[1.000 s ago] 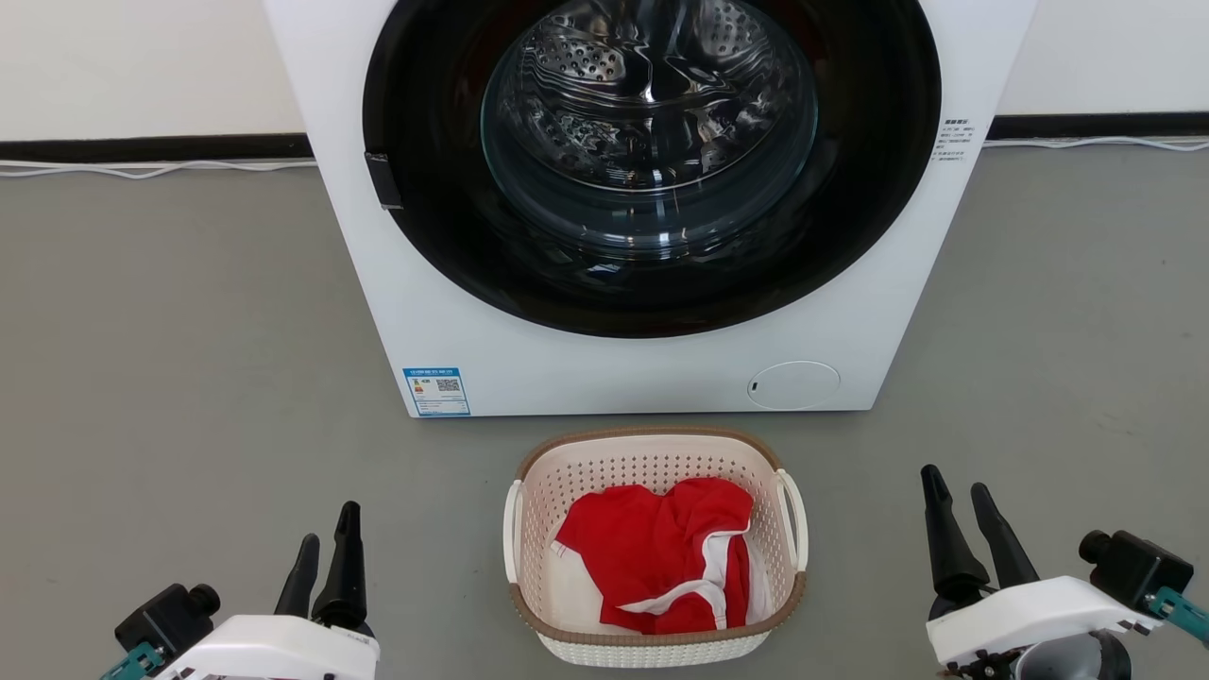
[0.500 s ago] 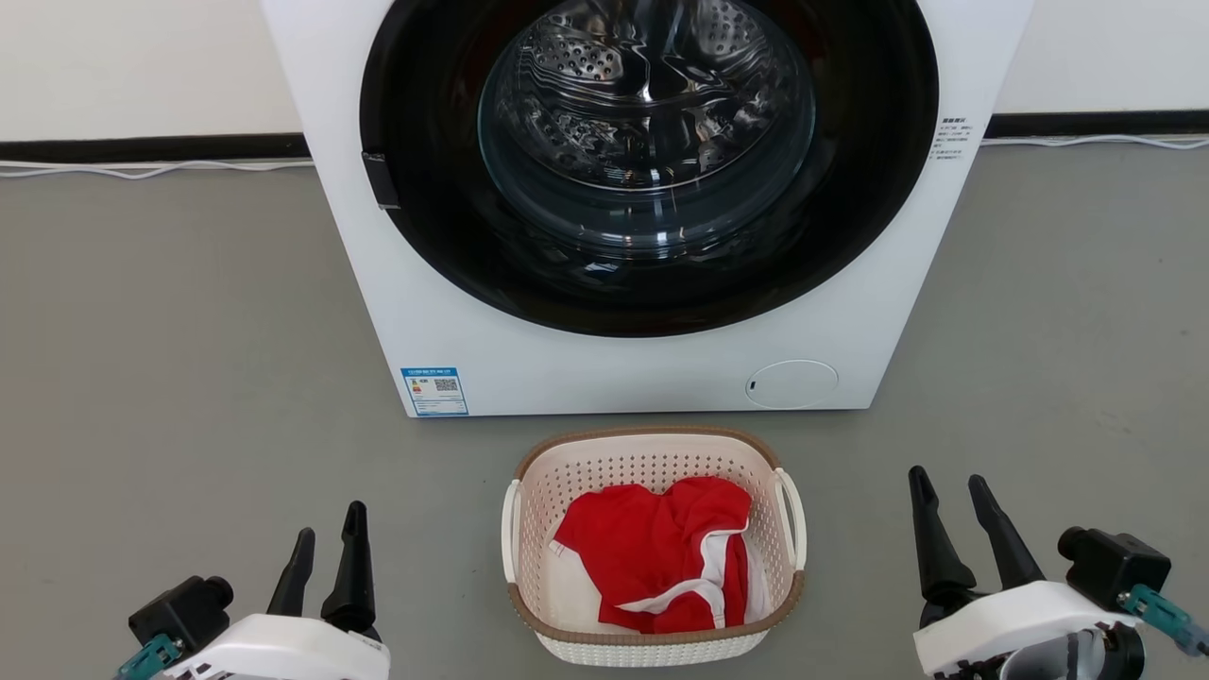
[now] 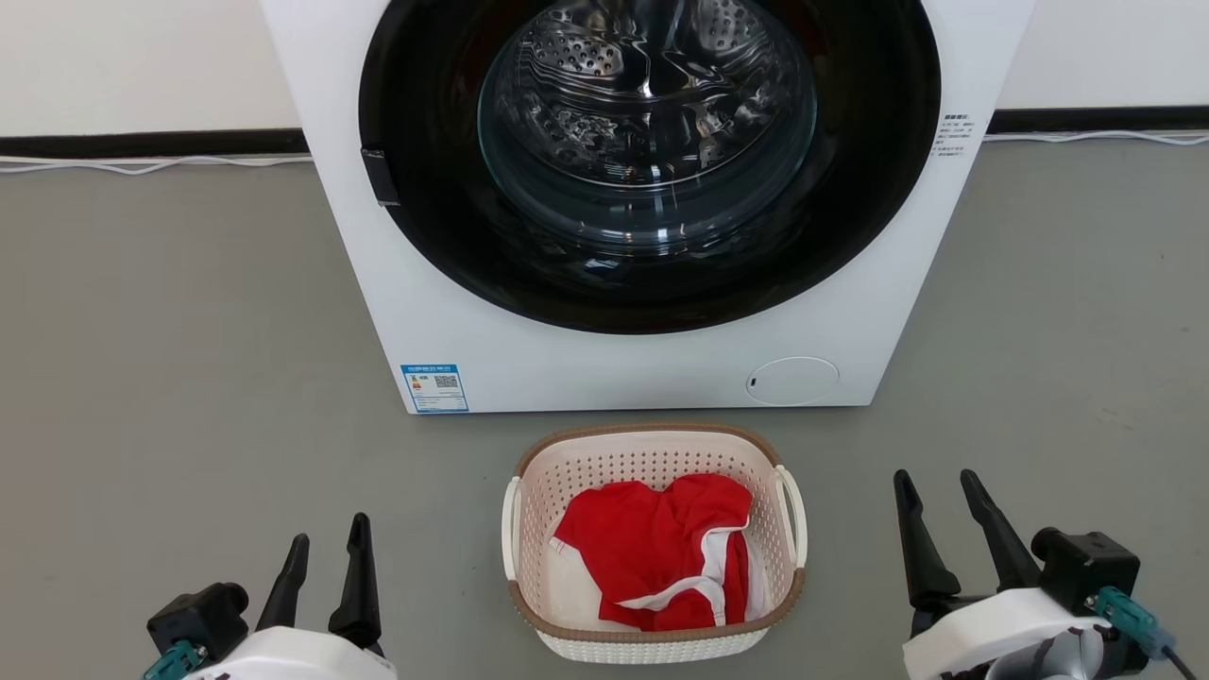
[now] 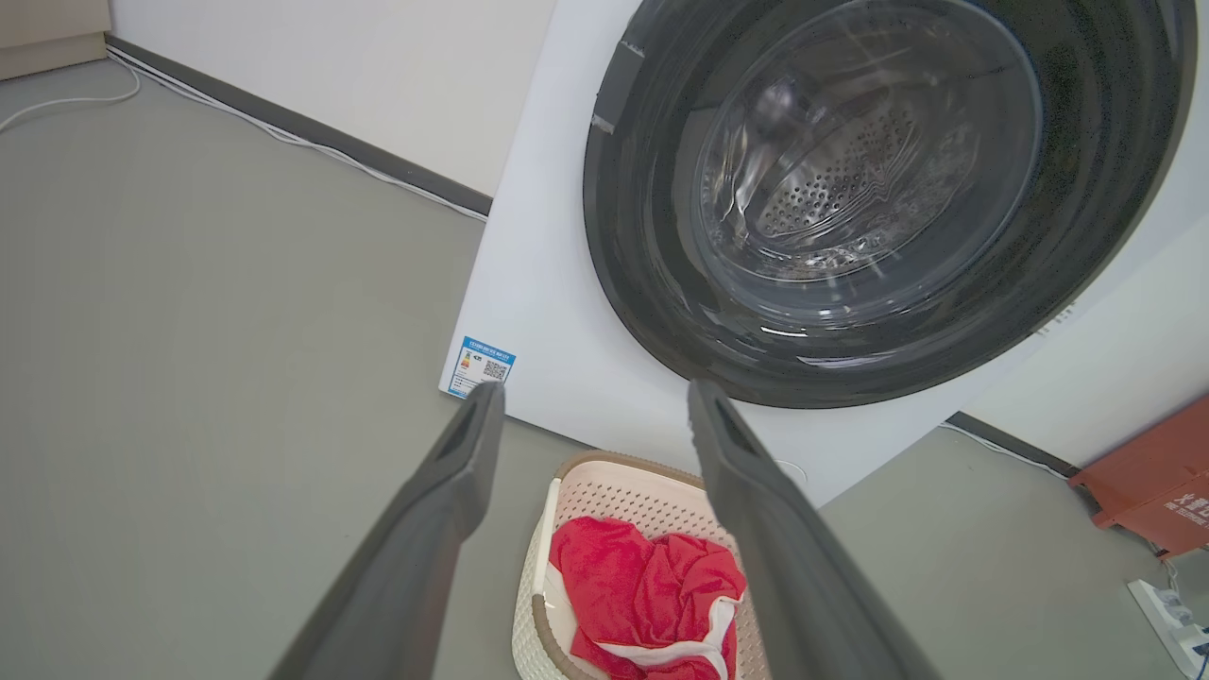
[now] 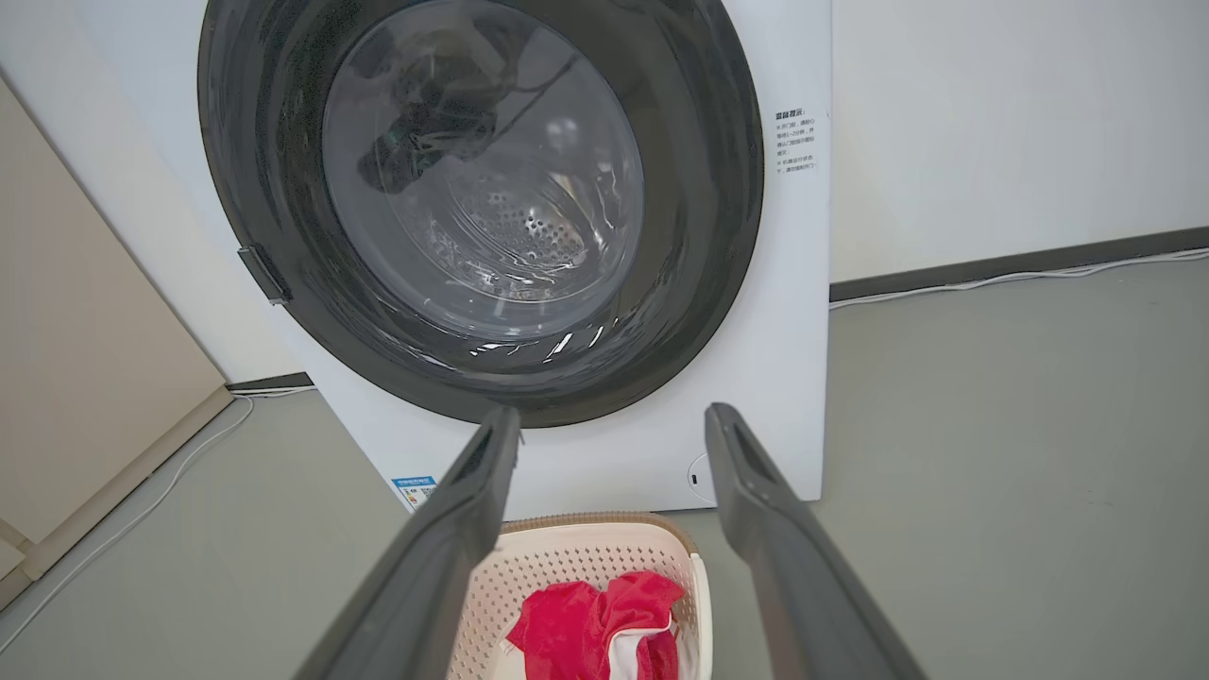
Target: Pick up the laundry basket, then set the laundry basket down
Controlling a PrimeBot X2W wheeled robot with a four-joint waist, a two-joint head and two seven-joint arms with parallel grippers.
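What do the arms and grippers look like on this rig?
Both the left gripper and right gripper have two long, tapered black fingers on a glossy white wrist shell. Each carries a black boxy module on its outer side, with a teal connector; a thin dark cable leaves the right one.

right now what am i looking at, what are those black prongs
A two-armed wheeled robot. One picture is from its head camera, looking down at the floor. The black prongs are its grippers, left gripper at lower left, right gripper at lower right, both open, holding nothing. Between them on the floor stands the laundry basket with a red garment inside, before a washing machine. The other two pictures come from wrist cameras looking along each gripper's fingers.
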